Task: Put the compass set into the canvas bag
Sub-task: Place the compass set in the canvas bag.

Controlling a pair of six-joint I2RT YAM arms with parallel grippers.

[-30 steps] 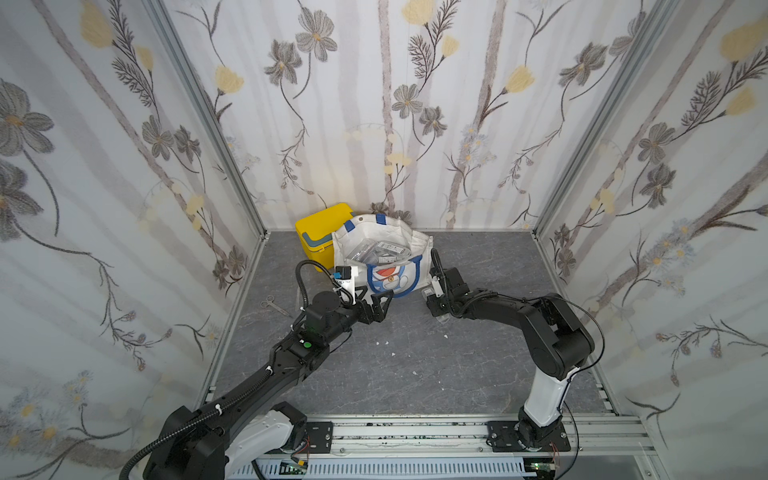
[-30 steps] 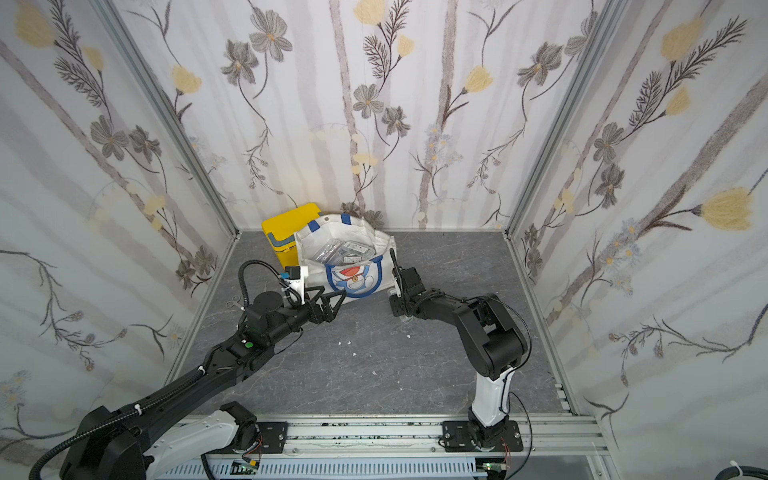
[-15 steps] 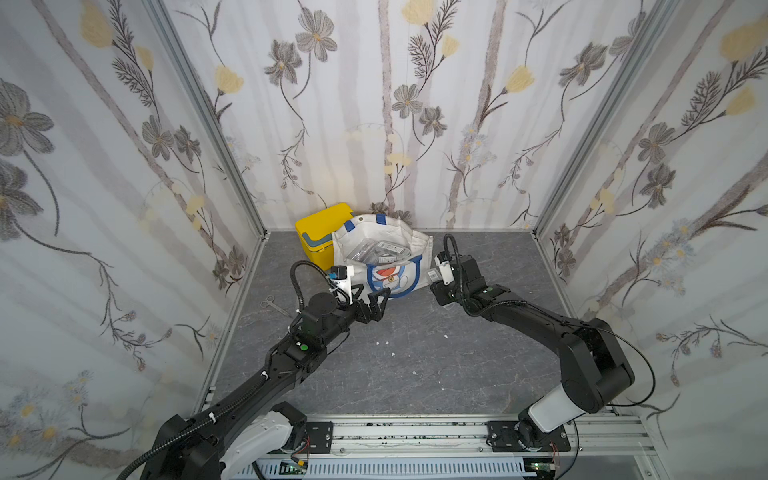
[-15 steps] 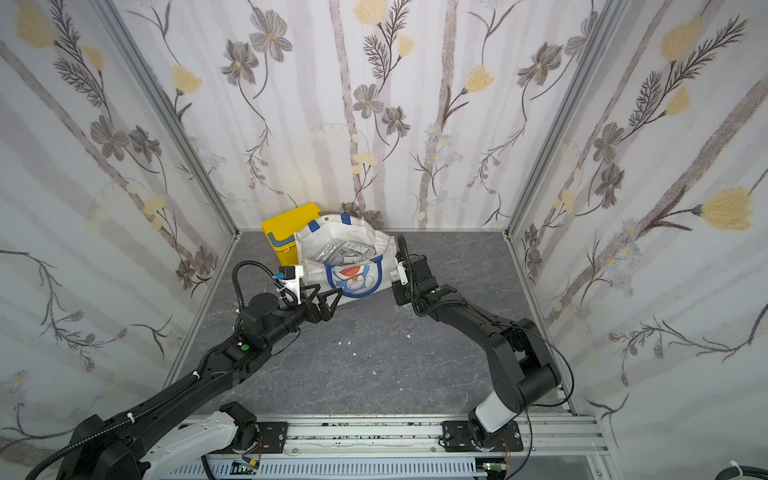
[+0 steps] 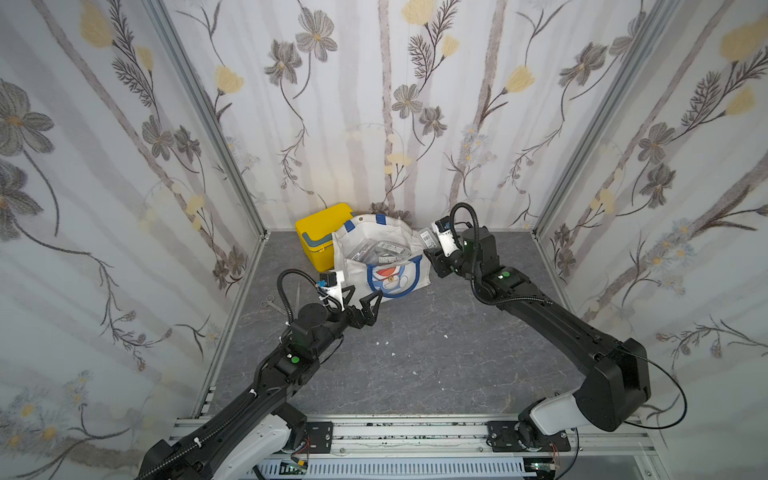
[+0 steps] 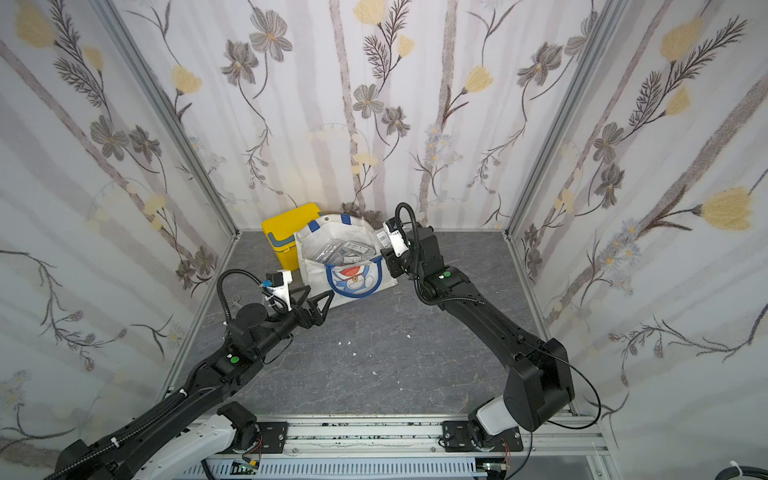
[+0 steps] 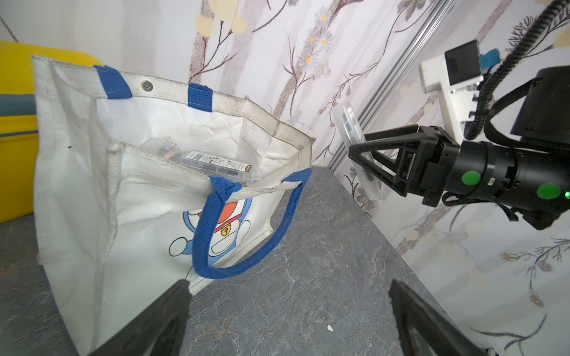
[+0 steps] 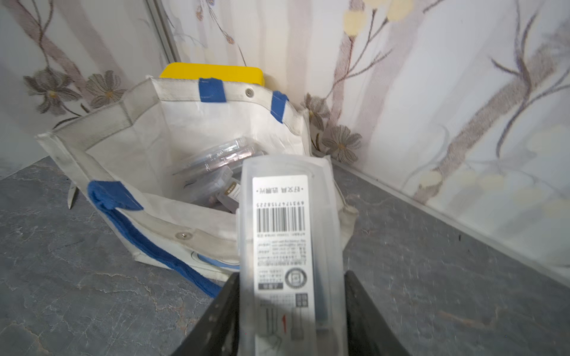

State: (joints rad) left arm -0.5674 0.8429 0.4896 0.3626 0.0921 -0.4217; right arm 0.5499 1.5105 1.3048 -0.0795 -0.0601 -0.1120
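Right wrist view gives you the clearest look: the right gripper (image 8: 291, 277) pinches a translucent compass set case (image 8: 287, 222) between its two black fingers. The barcode label faces the camera, and the case's far end reaches toward the open mouth of the canvas bag (image 8: 135, 145). In both top views you find that bag (image 5: 349, 270) standing upright at the upper middle of the frame, at the foot of the back wall. The yellow plastic box (image 5: 316, 232) sits just to its left, and whether the two touch you cannot tell. The held case (image 5: 426, 239) hangs in the air just beside the bag's right-hand rim and is not inside it. The left wrist view shows it tilted and clear of the fabric. Several other clear cases (image 7: 216, 161) already lie heaped inside the bag. A blue handle (image 7: 209, 234) droops over the front pocket with its cartoon cat face (image 5: 388, 278). Your left gripper (image 5: 361, 297) sits low at the left centre of the frame, near the bag's front lower corner. Its jaws are spread wide with nothing between them, above the grey marbled tabletop (image 5: 415, 353).
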